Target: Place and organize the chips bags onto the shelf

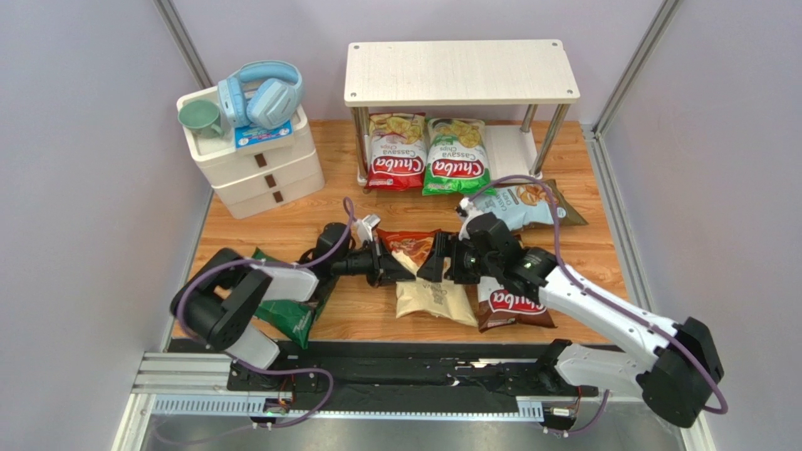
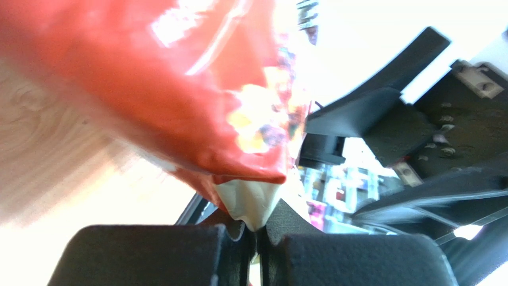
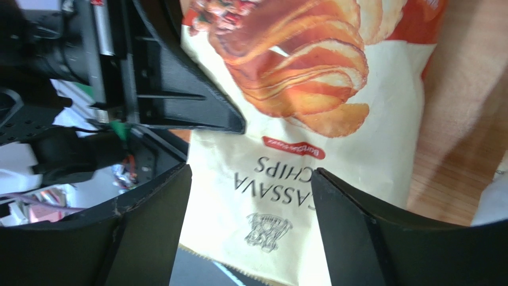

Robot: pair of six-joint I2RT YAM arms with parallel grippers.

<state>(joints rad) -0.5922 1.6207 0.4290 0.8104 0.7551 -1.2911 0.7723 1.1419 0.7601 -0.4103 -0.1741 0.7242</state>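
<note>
Wooden worktop (image 1: 273,225) is carrying the shelf (image 1: 461,70) at twelve o'clock, red bag (image 1: 395,155) and green bag (image 1: 455,155) lying on its lower tier. Left tool (image 2: 257,229) is pinching the cream bag (image 1: 429,301) by its seam at centre; right tool (image 3: 247,179), jaws apart, is straddling it, likely readying a handover.

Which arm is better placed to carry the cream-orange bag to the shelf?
Likely left: the left gripper is shut on a corner of the bag, while the right gripper is open, straddling it without gripping.
</note>
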